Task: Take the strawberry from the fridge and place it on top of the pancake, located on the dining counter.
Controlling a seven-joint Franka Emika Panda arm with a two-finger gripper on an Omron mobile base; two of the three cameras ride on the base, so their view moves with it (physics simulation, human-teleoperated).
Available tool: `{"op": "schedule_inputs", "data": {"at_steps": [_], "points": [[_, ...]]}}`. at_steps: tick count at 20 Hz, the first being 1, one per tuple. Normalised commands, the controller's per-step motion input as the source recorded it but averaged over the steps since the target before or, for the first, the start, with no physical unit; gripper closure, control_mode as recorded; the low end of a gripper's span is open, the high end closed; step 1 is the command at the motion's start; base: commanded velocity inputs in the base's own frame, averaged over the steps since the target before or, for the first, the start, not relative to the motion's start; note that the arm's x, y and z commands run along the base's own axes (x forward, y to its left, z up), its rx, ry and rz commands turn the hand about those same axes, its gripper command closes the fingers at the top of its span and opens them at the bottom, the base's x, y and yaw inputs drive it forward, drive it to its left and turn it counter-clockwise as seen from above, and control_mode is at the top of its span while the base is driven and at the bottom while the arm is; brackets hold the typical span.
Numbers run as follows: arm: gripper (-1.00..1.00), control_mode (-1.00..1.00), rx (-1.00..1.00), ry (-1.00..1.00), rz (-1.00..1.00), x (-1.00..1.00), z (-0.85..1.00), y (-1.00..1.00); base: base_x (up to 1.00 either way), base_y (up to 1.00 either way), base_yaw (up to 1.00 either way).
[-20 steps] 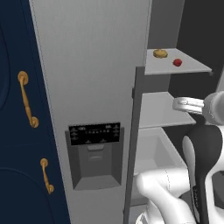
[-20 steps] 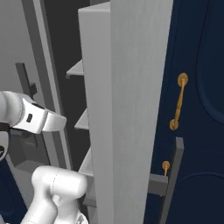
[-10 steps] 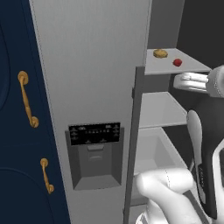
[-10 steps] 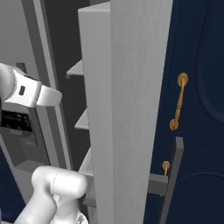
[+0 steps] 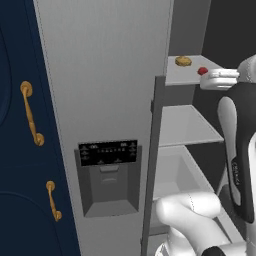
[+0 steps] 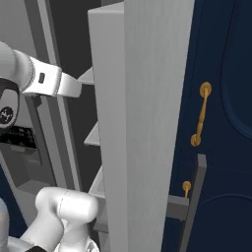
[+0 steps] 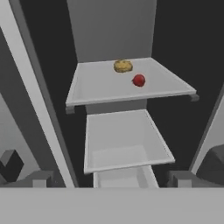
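Observation:
The fridge (image 5: 110,90) stands open, its right compartment facing me. On the top shelf (image 7: 100,89) lies the strawberry (image 7: 138,80), a tiny red berry near the shelf's right front; it is in from the shelf's edge in the left base view (image 5: 202,71). My gripper (image 7: 111,177) is open and holds nothing, with the shelf well ahead of its dark fingertips (image 7: 41,177). From the left base view the white hand (image 5: 215,80) hovers just in front of and slightly below the berry. The pancake and the dining counter are out of view.
A golden-brown bun-like lump (image 7: 123,65) sits behind and left of the berry. A second shelf (image 7: 124,140) and a drawer lie below. The open door's edge (image 6: 142,123) flanks the arm on the right; navy cabinets with gold handles (image 5: 31,117) stand to the left.
The arm has lifted the hand from the middle shelf's height up to the top shelf's level, closer to the strawberry. The jaws have stayed open.

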Motion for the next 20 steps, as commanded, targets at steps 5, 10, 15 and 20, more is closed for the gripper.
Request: {"op": "schedule_inputs", "data": {"at_steps": [5,10,15,20], "points": [[-1.0,-1.0,-0.02,-0.05,0.12,0.28,0.0,-0.26,0.0,0.0,0.0],[-1.0,-1.0,-0.02,0.03,0.0,0.54,0.0,-0.19,0.0,0.0,0.0],[-1.0,-1.0,-0.01,0.09,0.0,0.62,0.0,-0.18,0.0,0.0,0.0],[-1.0,-1.0,-0.02,0.04,0.0,0.61,-0.14,-0.1,0.0,0.0,0.0]]}}
